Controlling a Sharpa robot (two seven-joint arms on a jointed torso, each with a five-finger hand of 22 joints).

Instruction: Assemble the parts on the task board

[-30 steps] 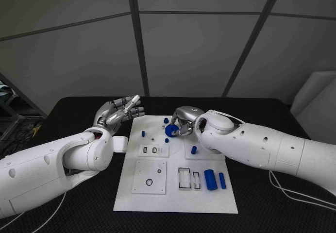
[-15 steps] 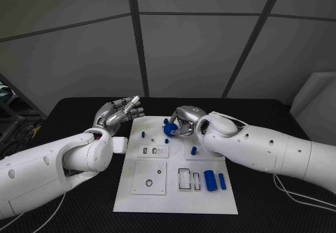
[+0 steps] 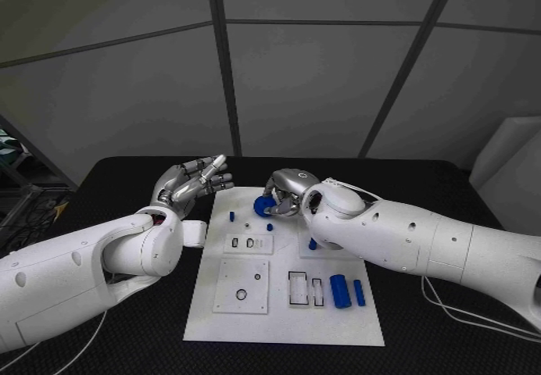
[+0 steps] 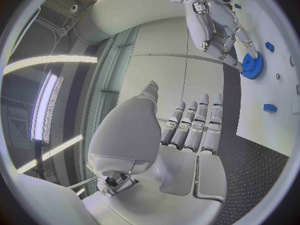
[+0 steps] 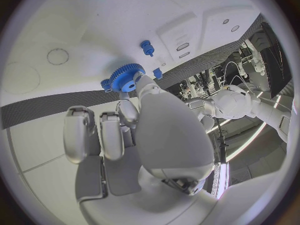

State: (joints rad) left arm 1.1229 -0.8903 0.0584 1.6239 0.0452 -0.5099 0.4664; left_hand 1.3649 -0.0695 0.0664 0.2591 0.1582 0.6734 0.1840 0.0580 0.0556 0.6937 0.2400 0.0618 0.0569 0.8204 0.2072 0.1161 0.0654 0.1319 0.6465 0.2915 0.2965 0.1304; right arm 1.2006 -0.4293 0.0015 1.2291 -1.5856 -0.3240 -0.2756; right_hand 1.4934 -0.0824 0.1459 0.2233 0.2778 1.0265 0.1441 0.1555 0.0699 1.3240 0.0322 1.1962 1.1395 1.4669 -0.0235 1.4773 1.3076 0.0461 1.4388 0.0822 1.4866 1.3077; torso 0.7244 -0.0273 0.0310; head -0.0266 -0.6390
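My right hand [image 3: 288, 191] pinches a blue toothed gear [image 3: 264, 205] just above the far end of the white task board [image 3: 282, 316]. The right wrist view has the gear [image 5: 127, 77] at the fingertips of that hand [image 5: 147, 130], over the board [image 5: 69, 20] and close to a small blue peg [image 5: 147, 47]. My left hand [image 3: 194, 181] is raised beside the board's far left corner, fingers spread, holding nothing. In the left wrist view, the left hand [image 4: 187, 135] is seen with the right hand [image 4: 215, 27] and the gear [image 4: 252, 65] beyond it.
Small blue pegs [image 3: 231, 215] [image 3: 270, 226] [image 3: 311, 244] stand on the board's far half. Two blue cylinders [image 3: 338, 289] [image 3: 357, 291] lie near its right edge beside rectangular slots [image 3: 296, 287]. A round recess [image 3: 240, 294] sits in the near-left plate.
My right hand has carried the gear a little to the left and farther along the board. The left hand has stayed where it was.
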